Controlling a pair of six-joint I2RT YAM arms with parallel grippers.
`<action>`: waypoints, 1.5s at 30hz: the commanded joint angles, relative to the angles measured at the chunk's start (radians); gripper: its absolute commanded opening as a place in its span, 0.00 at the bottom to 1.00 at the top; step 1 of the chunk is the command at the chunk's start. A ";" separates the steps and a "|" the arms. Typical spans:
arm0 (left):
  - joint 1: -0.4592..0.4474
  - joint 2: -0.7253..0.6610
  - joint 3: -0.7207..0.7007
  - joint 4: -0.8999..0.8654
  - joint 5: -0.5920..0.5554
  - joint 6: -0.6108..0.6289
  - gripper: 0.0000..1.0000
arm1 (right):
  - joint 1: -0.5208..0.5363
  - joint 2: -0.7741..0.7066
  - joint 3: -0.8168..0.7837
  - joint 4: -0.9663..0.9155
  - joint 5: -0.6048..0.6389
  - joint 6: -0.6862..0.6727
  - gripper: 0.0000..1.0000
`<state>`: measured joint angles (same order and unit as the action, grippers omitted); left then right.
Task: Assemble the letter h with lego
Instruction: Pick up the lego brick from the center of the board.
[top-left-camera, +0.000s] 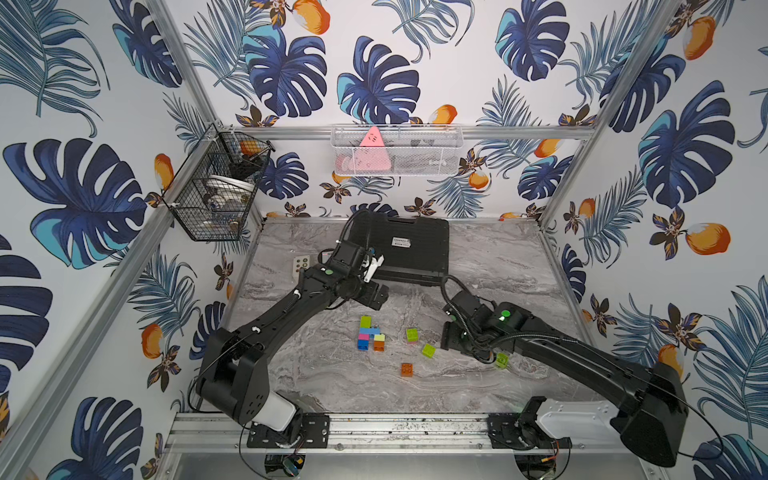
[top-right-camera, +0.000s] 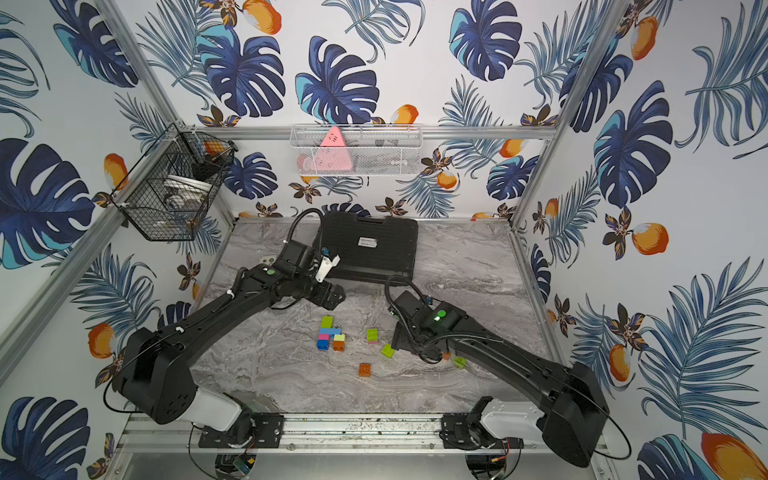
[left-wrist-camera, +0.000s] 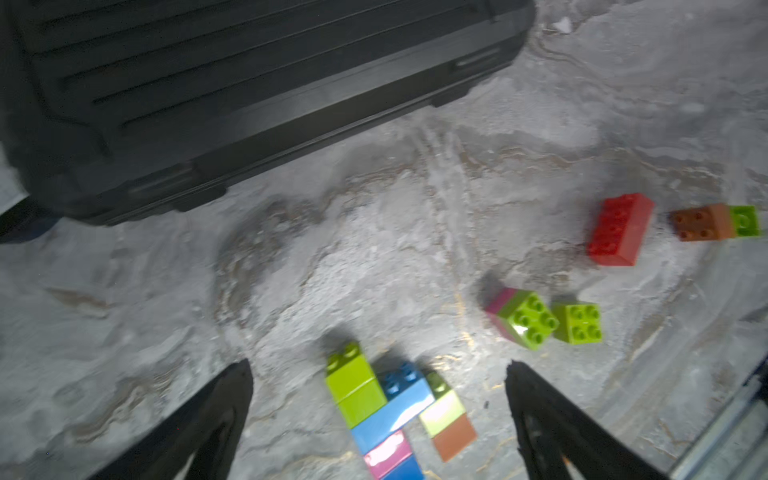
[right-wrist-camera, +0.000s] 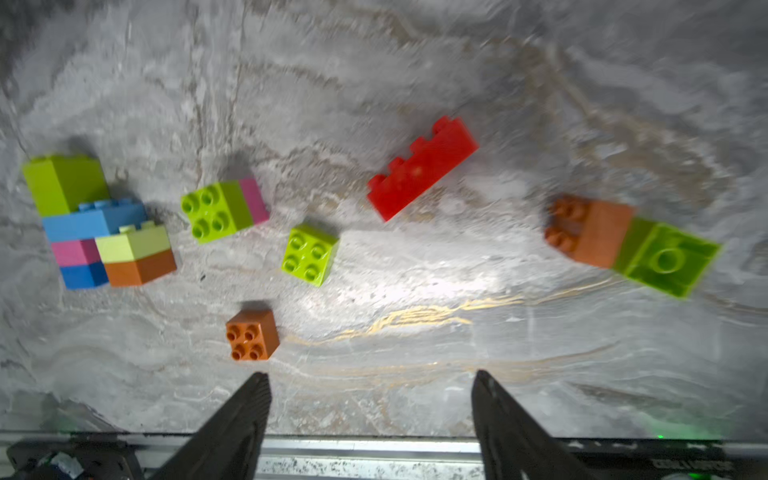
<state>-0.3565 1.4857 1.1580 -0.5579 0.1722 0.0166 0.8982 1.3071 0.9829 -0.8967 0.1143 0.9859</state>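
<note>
So the left gripper (left-wrist-camera: 378, 368) had its jaws spread wide and gripped nothing. The half-built lego cluster (left-wrist-camera: 390, 411) of lime green, blue, pink and orange studded plastic bricks lay on the grey marble-look worktop (top-left-camera: 332, 382), and in the left wrist view it showed in the gap between the jaws without touching either. In both top views that gripper hung between the cluster (top-left-camera: 369, 332) and the black ribbed plastic case (top-left-camera: 407, 245) at the back. The right gripper (right-wrist-camera: 370, 374) had its jaws apart too, a bit less wide, and they were empty as well. The small orange cube brick (right-wrist-camera: 252, 334) sat just ahead of one jaw, not touching. Further out were a loose lime green cube brick (right-wrist-camera: 309, 254), a lime green brick stuck on a pink one (right-wrist-camera: 224, 210), a long red brick (right-wrist-camera: 422, 168) lying on its side, and an orange brick joined to a lime green one (right-wrist-camera: 623, 245), tipped over. All of these lay on the worktop, to the right of the cluster, none touching another. Both wrist views were kinda blurry.
</note>
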 joint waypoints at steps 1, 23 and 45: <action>0.103 -0.035 -0.069 0.086 0.006 0.079 0.99 | 0.096 0.098 0.027 0.099 -0.005 0.137 0.69; 0.571 -0.031 -0.429 0.655 0.014 0.136 0.99 | 0.242 0.513 0.203 0.159 0.024 0.259 0.50; 0.579 -0.040 -0.439 0.666 0.006 0.123 0.99 | 0.265 0.508 0.190 0.126 0.048 0.276 0.36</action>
<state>0.2192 1.4490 0.7193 0.0765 0.1818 0.1329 1.1614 1.8389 1.1629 -0.7174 0.1223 1.2282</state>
